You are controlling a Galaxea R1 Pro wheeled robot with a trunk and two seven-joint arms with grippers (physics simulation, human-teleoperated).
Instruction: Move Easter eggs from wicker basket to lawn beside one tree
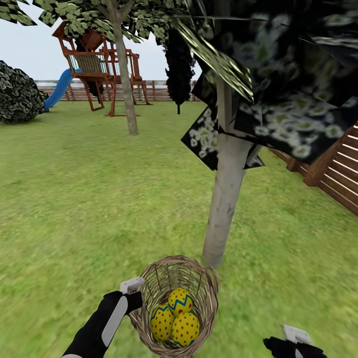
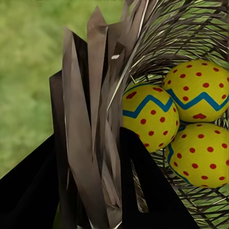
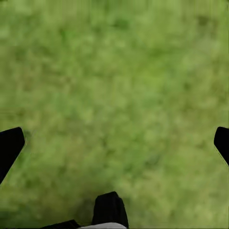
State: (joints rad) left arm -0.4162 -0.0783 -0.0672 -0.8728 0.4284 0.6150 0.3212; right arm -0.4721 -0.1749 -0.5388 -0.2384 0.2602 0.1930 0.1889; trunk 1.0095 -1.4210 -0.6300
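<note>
A: Where are the three Easter eggs (image 1: 176,318)?

B: All three lie inside the wicker basket (image 1: 204,283), bunched together and touching one another. In the left wrist view the three Easter eggs (image 2: 191,119) rest against the woven wall, their blue zigzag bands and red dots plain to see.

A: And the basket itself?

B: It is tilted, its mouth towards the camera, close to the foot of the tree (image 1: 226,199) with the pale grey trunk, over the lawn (image 1: 74,199). Whether it rests on the grass or is lifted clear I cannot tell.

A: What holds it?

B: The left gripper (image 1: 133,293) is at the basket's left rim. The left wrist view shows the left gripper (image 2: 88,191) with its dark jaws clenched on either side of the wicker basket (image 2: 95,95) wall, twigs pinched between them.

A: The other arm?

B: The right gripper (image 1: 293,340) sits low over the grass, well apart from the basket on its right. In its own view the right gripper (image 3: 114,143) has its jaws spread wide and released, with the lawn (image 3: 114,71) between them.

A: Anything further off?

B: A wooden play tower (image 1: 99,64) with a blue slide (image 1: 58,89), a fence (image 1: 159,89) behind it, and a slatted wooden fence (image 1: 338,169) at the right.
</note>
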